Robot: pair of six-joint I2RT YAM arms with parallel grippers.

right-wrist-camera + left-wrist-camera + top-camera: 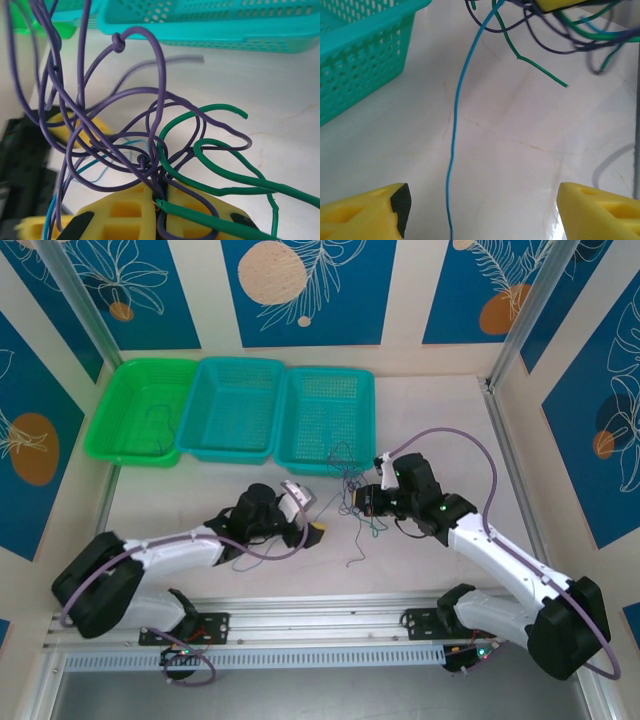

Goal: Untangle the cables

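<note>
The cables (347, 478) form a knot of purple, green and blue wires just in front of the right teal basket. My right gripper (360, 499) is shut on the knot. In the right wrist view its yellow fingers (125, 215) pinch purple cables (150, 90) and a green cable (225, 187) at the seam. My left gripper (310, 520) stands open a little to the left of the knot. A thin blue cable (454, 135) runs from the tangle down between its wide-apart yellow fingers (370, 212), nearer the left one and touching neither.
Three baskets line the back: a green one (120, 415), a teal one (210, 410) and a second teal one (300, 425). A loose wire end (355, 558) lies on the white table toward the front rail.
</note>
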